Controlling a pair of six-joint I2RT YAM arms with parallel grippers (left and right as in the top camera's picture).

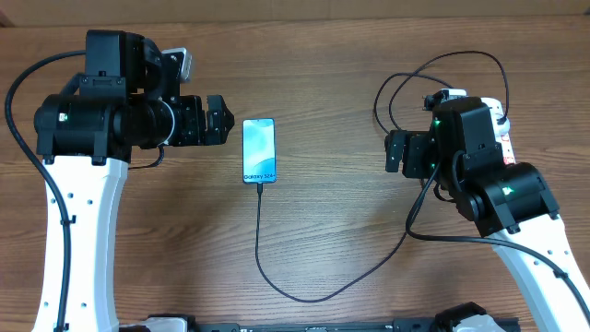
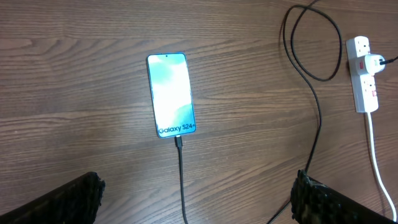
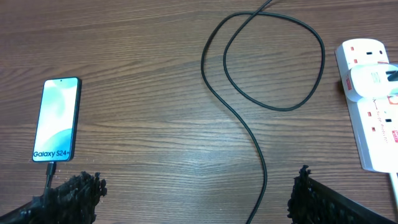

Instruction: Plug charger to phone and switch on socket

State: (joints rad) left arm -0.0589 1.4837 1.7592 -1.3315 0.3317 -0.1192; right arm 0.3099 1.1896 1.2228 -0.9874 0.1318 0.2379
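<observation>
The phone lies flat on the wooden table, its blue screen lit and reading "Galaxy S24". It also shows in the left wrist view and the right wrist view. The black charger cable has its tip in the phone's lower end, then loops right and up. The white socket strip lies at the right, a white plug seated in it. My left gripper is open and empty, left of the phone. My right gripper is open and empty, left of the socket.
The socket's white cord trails toward the table's near side. The right arm's body hides most of the socket from overhead. The phone and its cable lie on the wooden tabletop between the two arms.
</observation>
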